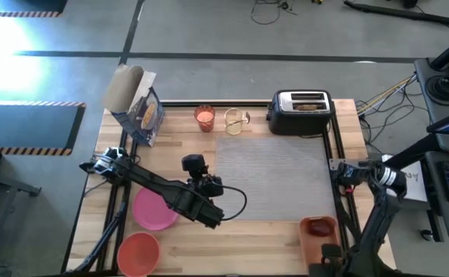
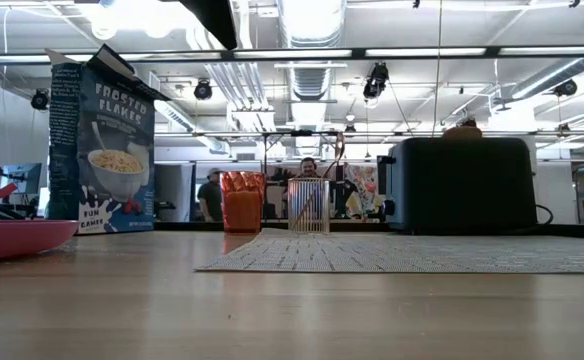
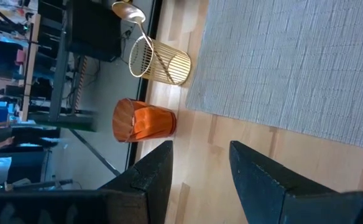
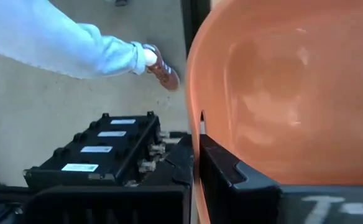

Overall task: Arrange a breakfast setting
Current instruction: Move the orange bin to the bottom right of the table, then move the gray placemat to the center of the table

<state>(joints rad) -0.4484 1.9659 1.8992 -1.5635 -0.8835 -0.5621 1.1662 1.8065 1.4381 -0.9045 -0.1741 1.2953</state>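
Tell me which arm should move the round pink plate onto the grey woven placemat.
Left. The left gripper, fingers open, hovers just right of the round pink plate, between it and the grey woven placemat. The right gripper sits at the orange rectangular bin at the table's right edge, farther off.

Lighting is bright but uneven. In the high view, strong glare whitens the floor (image 1: 9, 46) at upper left. In the low view, ceiling strip lights (image 2: 302, 52) bloom overhead, the toaster (image 2: 462, 185) reads as a dark silhouette, and the near tabletop (image 2: 292, 310) is soft, out of focus.
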